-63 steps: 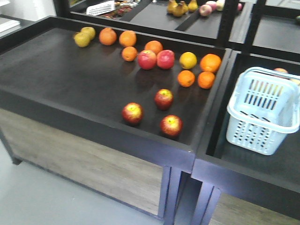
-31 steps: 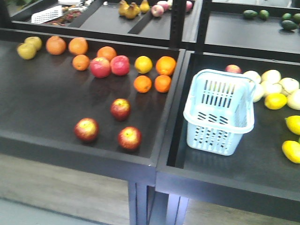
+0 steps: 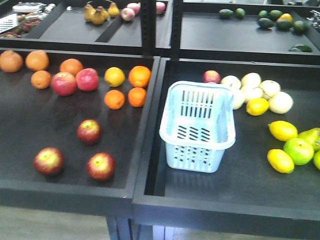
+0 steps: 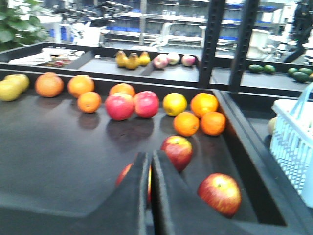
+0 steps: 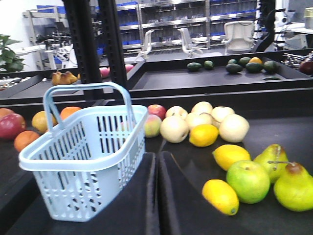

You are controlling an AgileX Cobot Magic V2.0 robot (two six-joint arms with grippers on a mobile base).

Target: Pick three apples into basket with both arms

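Observation:
Three dark red apples lie in the left bin: one [image 3: 89,131] further back, two [image 3: 48,160] [image 3: 100,166] near the front wall. The pale blue basket [image 3: 196,156] stands empty in the right bin, just past the divider. Neither arm shows in the front view. In the left wrist view my left gripper [image 4: 149,157] is shut and empty, above the bin's front. One apple [image 4: 178,151] lies just beyond its tips, another [image 4: 220,193] to the right, and a third [image 4: 125,174] is half hidden behind the fingers. My right gripper [image 5: 156,157] is shut and empty, beside the basket [image 5: 73,188].
Oranges [image 3: 115,98] and two pink-red apples [image 3: 64,83] lie behind the dark apples. Lemons [image 3: 280,160], a green apple [image 3: 299,150] and pale fruit [image 3: 280,102] fill the right bin. A raised divider [image 3: 147,125] splits the bins; black shelf uprights [image 3: 160,25] stand behind.
The front view has swung to the right: the basket went from the right edge to the middle, and the apples slid to the left. The fruit itself has not moved in the bins.

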